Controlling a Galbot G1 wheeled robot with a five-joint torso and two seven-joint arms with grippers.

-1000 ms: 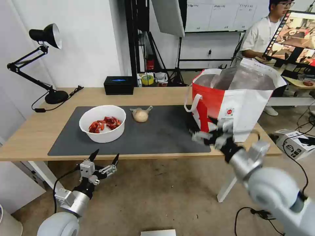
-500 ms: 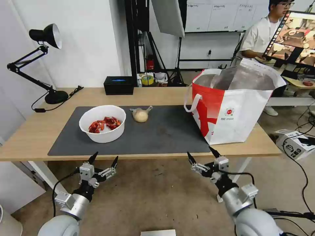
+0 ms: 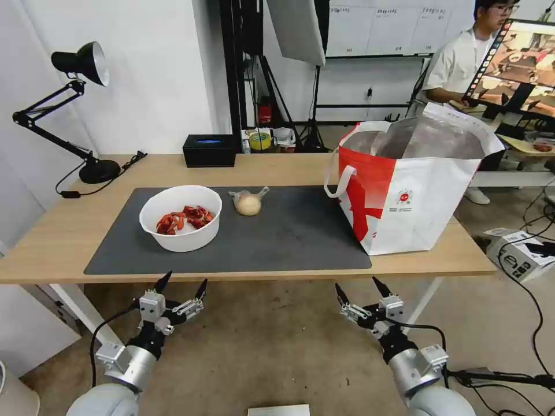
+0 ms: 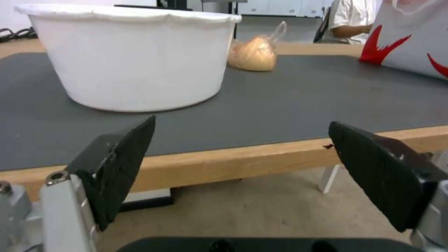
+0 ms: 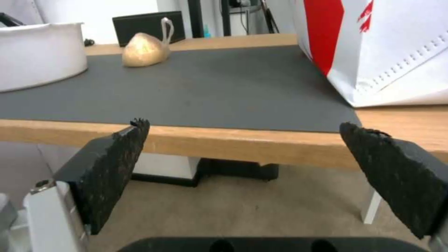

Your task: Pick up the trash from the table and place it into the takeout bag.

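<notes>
Head view: left claw [image 3: 180,285] and right claw [image 3: 358,288] are seen low in frame, below the light-wood bench [image 3: 52,237] edge, fingers apart, nothing held. White round bowl of red crayfish shells [image 3: 181,218] and knotted clear bag w/ beige lump [image 3: 248,202] are placed centre-left on dark grey mat [image 3: 289,237]; white-and-red takeout bag [image 3: 411,186] is stood at right.

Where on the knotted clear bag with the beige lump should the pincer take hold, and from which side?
Probably the twisted neck of the knotted bag, taken from above. The neck sticks up and toward the takeout bag, slimmer than the round lump. The left pincer and right pincer hang open below the table edge.
</notes>
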